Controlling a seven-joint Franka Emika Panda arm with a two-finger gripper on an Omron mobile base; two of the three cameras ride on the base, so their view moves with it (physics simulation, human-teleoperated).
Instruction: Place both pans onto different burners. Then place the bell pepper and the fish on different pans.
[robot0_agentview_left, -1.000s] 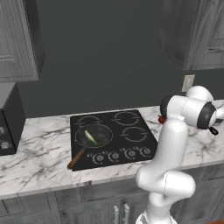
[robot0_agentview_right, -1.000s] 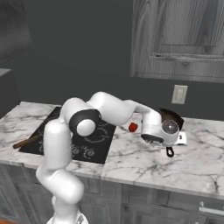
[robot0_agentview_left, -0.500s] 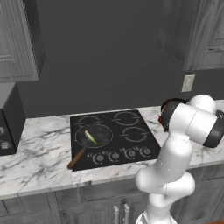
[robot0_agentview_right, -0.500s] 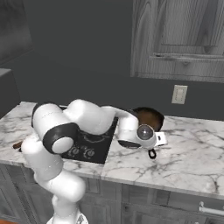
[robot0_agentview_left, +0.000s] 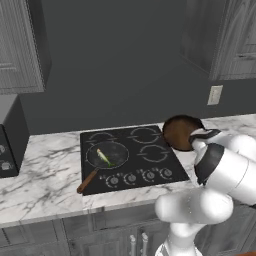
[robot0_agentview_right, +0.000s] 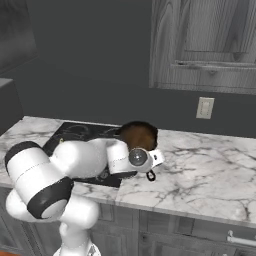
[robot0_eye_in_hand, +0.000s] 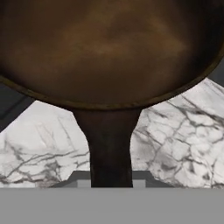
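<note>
Marble counter (robot0_agentview_left: 45, 185) runs across the scene, w/ the black cooktop (robot0_agentview_left: 131, 159) set into it, approx. centre in left base view. Four pale burners (robot0_agentview_left: 155, 153) on the glass, knobs (robot0_agentview_left: 141, 176) in a row along the front edge.

Brown pan (robot0_agentview_left: 179, 132) sits tilted at the cooktop's 3 o'clock edge, lifted off the counter, bowl facing the left base cam. In hand view its dark handle (robot0_eye_in_hand: 110, 146) runs down at 6 o'clock into the gripper (robot0_eye_in_hand: 111, 183), marble below it. Gripper looks clamped on the brown pan by that handle; fingertips themselves hidden, so contact is inferred from the handle entering at the bottom. From the right base view the brown pan shows just behind the wrist, at approx. 12 o'clock of it.

Black pan (robot0_agentview_left: 107, 155) rests on the front-left burner, reddish wooden handle (robot0_agentview_left: 88, 180) pointing to 7 o'clock, past the glass edge.

Fish (robot0_agentview_left: 104, 157) lies inside the black pan, greenish-yellow, approx. centred.

Wall outlet (robot0_agentview_right: 204, 107) above the counter at 2 o'clock of the brown pan.
</note>
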